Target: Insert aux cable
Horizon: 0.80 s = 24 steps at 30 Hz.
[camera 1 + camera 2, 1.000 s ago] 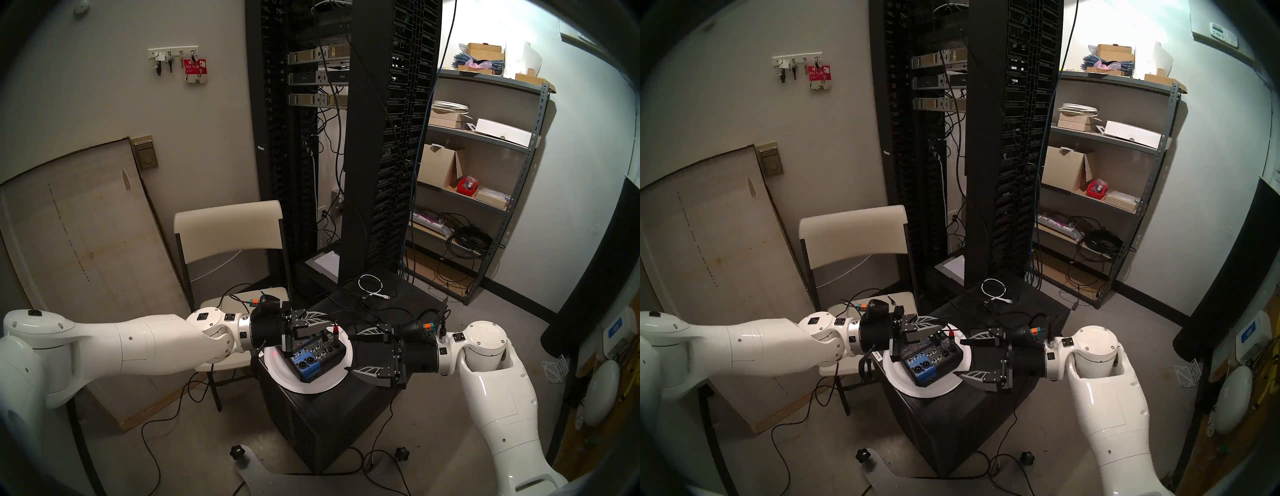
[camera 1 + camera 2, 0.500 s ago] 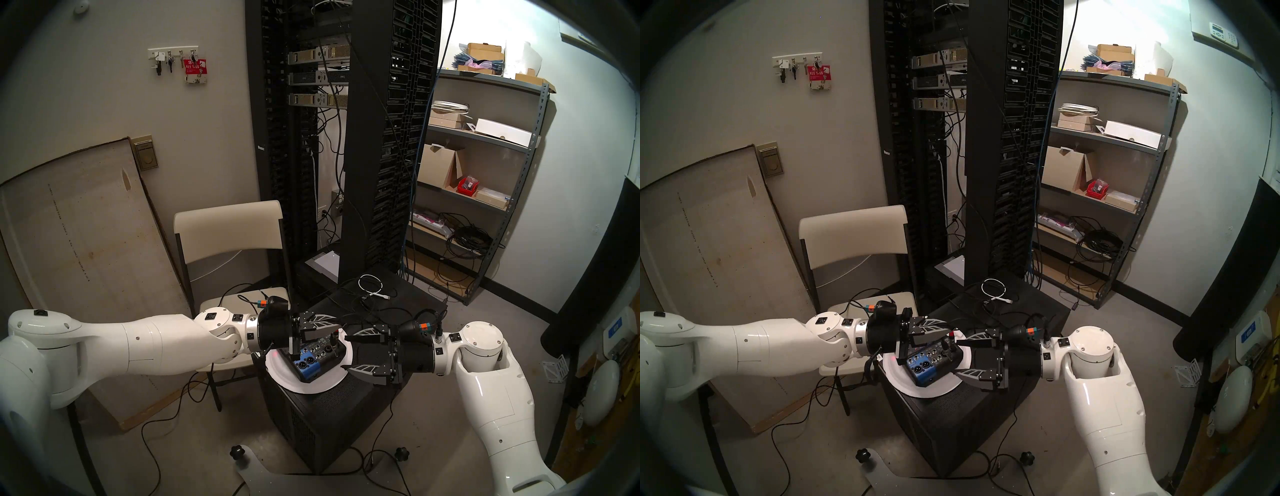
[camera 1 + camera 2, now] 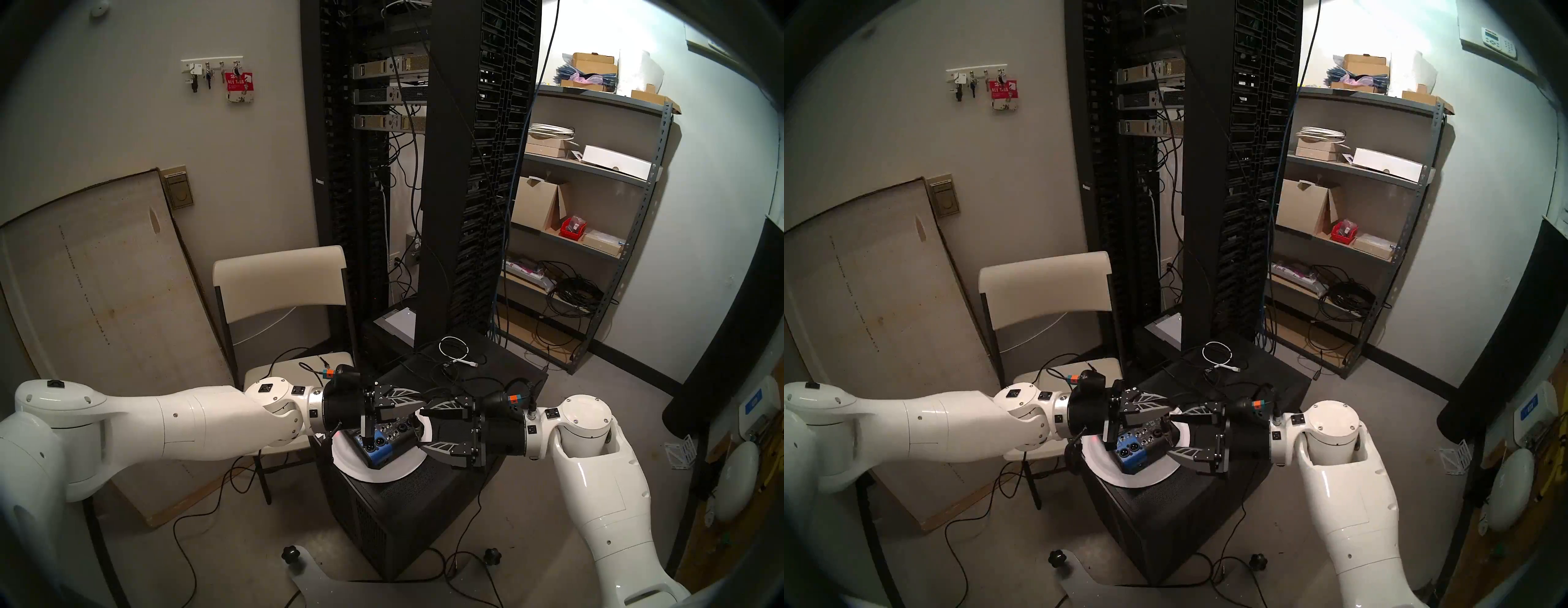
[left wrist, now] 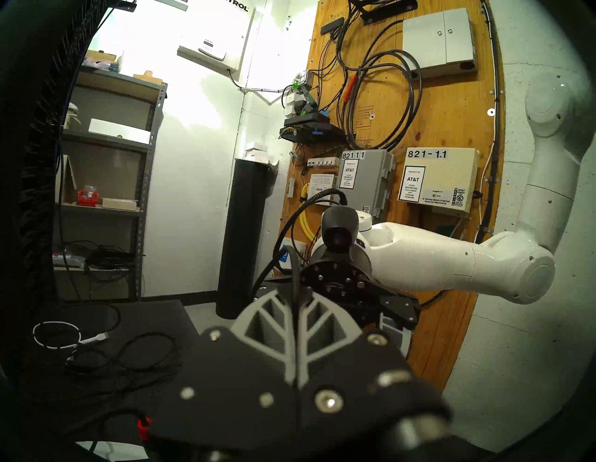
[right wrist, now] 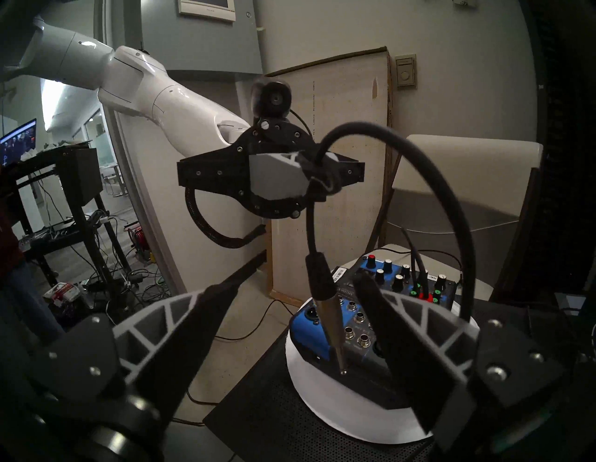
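My left gripper [image 3: 416, 408] is shut on the aux cable's thin black cord [image 5: 380, 129]. The cord loops over and its black barrel plug [image 5: 318, 277] hangs down, with the silvery tip [image 5: 342, 364] just above the near edge of the blue and black mixer [image 5: 361, 322]. The mixer [image 3: 382, 446] sits on a white plate [image 3: 394, 471]. My right gripper [image 5: 298, 282] is open, its fingers [image 5: 209, 306] on either side of the hanging plug and apart from it. In the left wrist view the cord [image 4: 290, 261] comes out between the shut fingers.
A black cord with a red-banded plug [image 5: 423, 295] stands in the mixer's far side. The plate rests on a black cabinet [image 3: 403, 509]. A coiled white cable [image 3: 454, 346] and loose black cords lie behind it. A folding chair [image 3: 280, 288] and a rack [image 3: 441, 170] stand close.
Both arms have closed in over the mixer: the left gripper moved right with the cable, and the open right gripper moved left until its fingers flank the plug.
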### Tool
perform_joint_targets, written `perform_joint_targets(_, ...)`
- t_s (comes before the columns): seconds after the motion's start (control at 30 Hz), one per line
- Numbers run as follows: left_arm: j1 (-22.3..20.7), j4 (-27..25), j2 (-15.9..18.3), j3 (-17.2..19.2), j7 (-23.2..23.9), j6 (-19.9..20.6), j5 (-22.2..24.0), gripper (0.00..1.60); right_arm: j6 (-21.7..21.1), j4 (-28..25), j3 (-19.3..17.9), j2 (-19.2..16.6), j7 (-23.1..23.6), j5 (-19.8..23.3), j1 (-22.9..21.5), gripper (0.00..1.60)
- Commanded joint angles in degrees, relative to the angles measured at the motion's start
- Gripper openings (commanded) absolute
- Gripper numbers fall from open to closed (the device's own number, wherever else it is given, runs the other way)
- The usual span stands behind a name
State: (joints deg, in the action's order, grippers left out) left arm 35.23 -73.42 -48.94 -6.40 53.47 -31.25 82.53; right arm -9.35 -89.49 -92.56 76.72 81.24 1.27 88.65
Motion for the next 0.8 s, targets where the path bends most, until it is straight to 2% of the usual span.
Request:
perform_joint_targets(0.0, -0.30, -0.26, -1.03, 0.45, 0.03, -0.07, 0.26, 0.00, 0.15, -0.73, 0.17, 0.50, -0.10, 0.27, -0.49, 1.34)
perform_joint_targets(0.37, -0.15, 0.10, -2.01, 0.10, 0.07, 0.21, 0.05, 0.00, 0.13, -0.83, 0.52, 0.35, -0.26, 0.29, -0.50, 1.21)
perform_joint_targets(0.43, -0.13, 0.17, -2.07, 0.10, 0.06, 0.16, 0.08, 0.00, 0.06, -0.79, 0.60, 0.30, -0.21, 0.29, -0.52, 1.11)
perform_joint_targets(0.53, -0.14, 0.35, -2.16, 0.14, 0.20, 0.09, 0.14, 0.00, -0.08, -0.57, 0.89, 0.27, -0.39, -0.09, -0.58, 0.84)
perform_joint_targets(0.77, -0.20, 0.33, -2.15, 0.13, 0.12, 0.04, 0.08, 0.00, -0.13, -0.29, 0.96, 0.30, -0.32, -0.14, -0.67, 0.75)
